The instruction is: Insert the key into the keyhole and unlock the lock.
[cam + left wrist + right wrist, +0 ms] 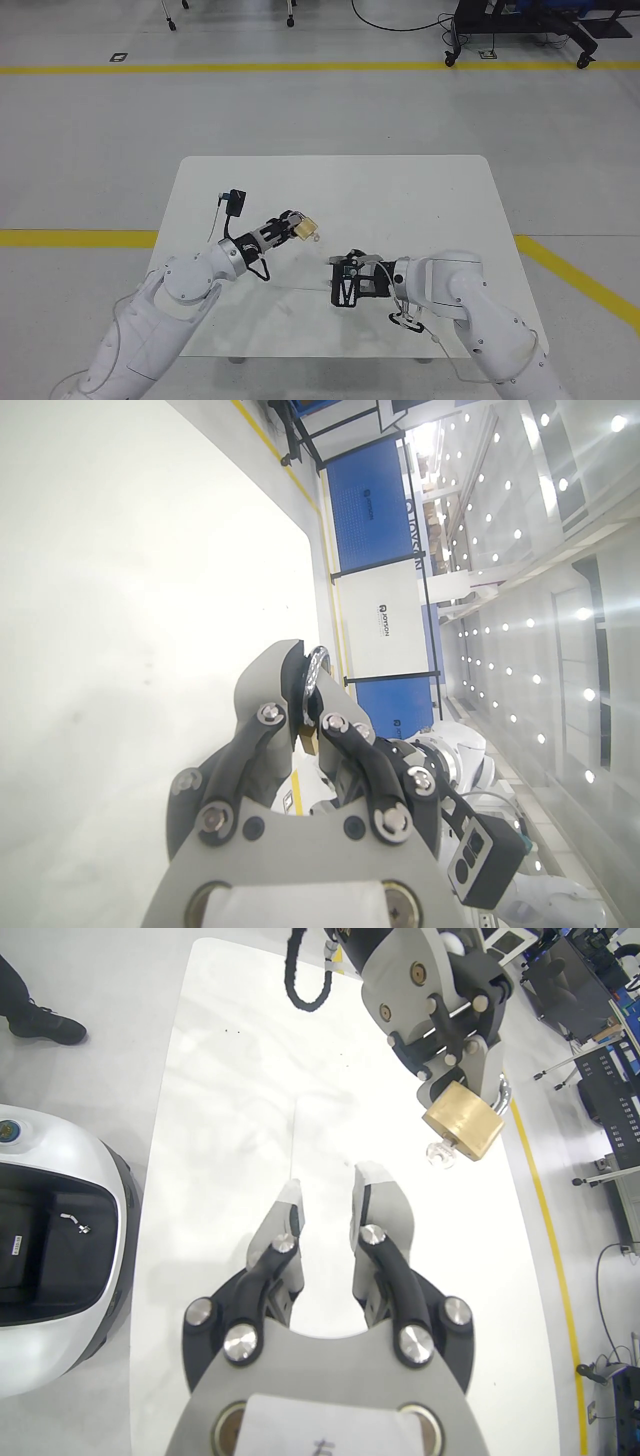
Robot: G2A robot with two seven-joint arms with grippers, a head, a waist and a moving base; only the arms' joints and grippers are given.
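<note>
Right wrist view: my left gripper (307,685) is clamping the brass padlock (462,1127) above the table (225,1128), key (441,1154) seated in it; my right gripper (329,1180), jaws apart, is risking a skewed grab that bends it.

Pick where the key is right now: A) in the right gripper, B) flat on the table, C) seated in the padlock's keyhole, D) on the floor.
C: in the right wrist view the key juts from the padlock, which the left gripper holds above the table, while the right gripper is open, empty and apart from the key.
</note>
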